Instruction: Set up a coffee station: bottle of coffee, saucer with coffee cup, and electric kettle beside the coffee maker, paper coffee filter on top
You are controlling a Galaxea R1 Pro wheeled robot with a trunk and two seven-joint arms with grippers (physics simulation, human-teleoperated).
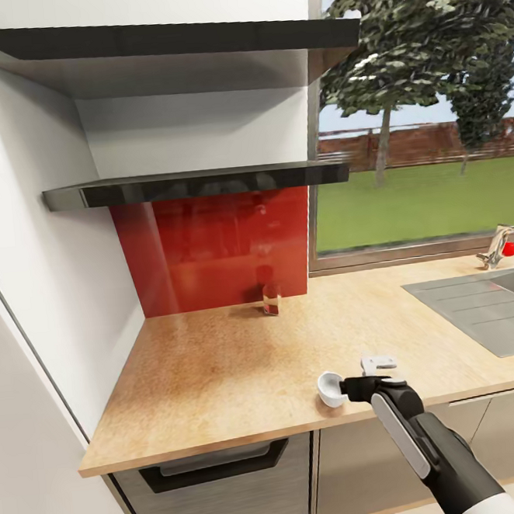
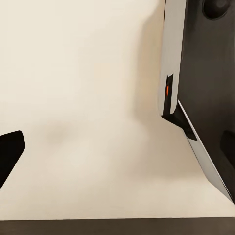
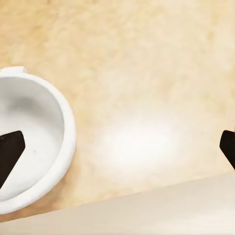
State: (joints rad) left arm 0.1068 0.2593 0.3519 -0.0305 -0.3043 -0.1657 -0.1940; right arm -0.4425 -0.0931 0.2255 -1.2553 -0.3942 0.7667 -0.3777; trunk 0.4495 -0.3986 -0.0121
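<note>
Right pincer (image 1: 354, 386): above the front edge of the surface (image 1: 220, 369); fingers spread wide, gripping nothing.
Coffee cup (image 1: 329, 387): upright on the surface, just beside the right pincer; in the right wrist view one fingertip (image 3: 10, 154) overlaps the cup's bowl (image 3: 34, 156).
Kitchen shelf (image 1: 196, 184): well beyond the right pincer, up on the wall.
Left pincer: jaw state cannot be determined.

The kitchen countertop (image 1: 220, 369) is a light wood-look slab running under a red backsplash. A white coffee cup (image 1: 329, 388) sits near its front edge. A small glass (image 1: 271, 298) with a red base stands at the back, and a grey sink (image 1: 487, 307) is set in at the right.
</note>
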